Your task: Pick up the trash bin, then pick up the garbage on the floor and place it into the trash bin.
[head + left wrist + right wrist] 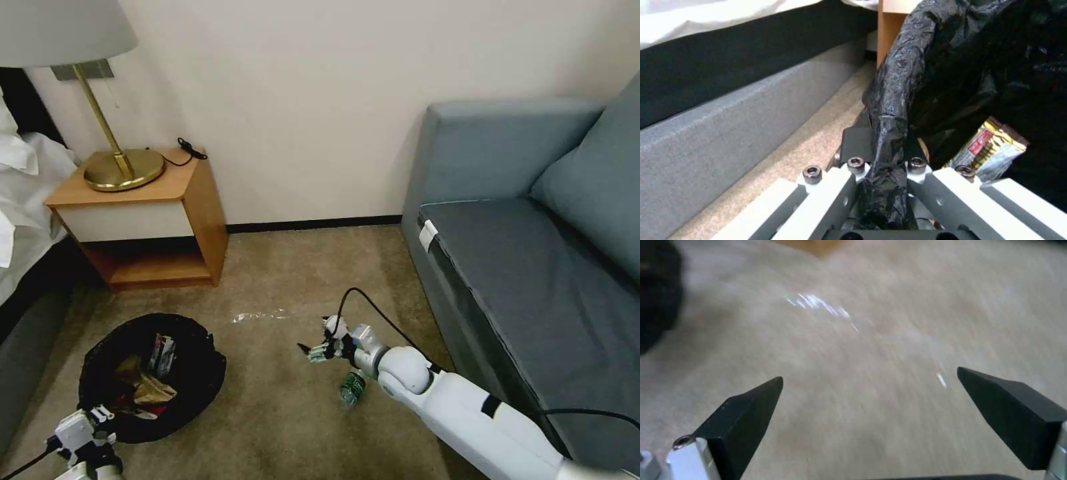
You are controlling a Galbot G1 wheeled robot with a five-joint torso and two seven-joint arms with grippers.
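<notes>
closest to the head camera, the left gripper (pixel 93 427) is clamped on the rim of the small round trash bin lined with crinkly black plastic (pixel 152 377); its wrist view shows the bag (pixel 889 156) pinched tight between the white fingers. the bin sits low over the tan carpet (pixel 267 413), near the wooden nightstand (pixel 143 220) and the bed's grey base (pixel 729 133). inside it lie a crumpled tan paper (pixel 152 389), a red-and-white packet (pixel 160 353) and a gold-and-dark bar wrapper (pixel 989 150).

the right gripper (pixel 319 351) hangs well above the carpet towards the blue-grey sofa (pixel 533 267), its black fingers (pixel 746 413) spread wide with nothing between them. the small clear bottle with a green label (pixel 351 388) lies on its side on the carpet just under that arm's wrist, closer to the robot than the fingertips. a glinting streak on the carpet (pixel 257 317), beyond the gripper, is possibly a scrap of clear film, though the view is too smeared to be sure.

the step in hand looks like fetching the bottle, the last clear piece still on the floor. to do it well, the right gripper should draw back over the bottle, turn so the fingers straddle its round body across the width, and close at mid-length so it cannot roll away. the left should keep the bin's mouth level and within reach.
</notes>
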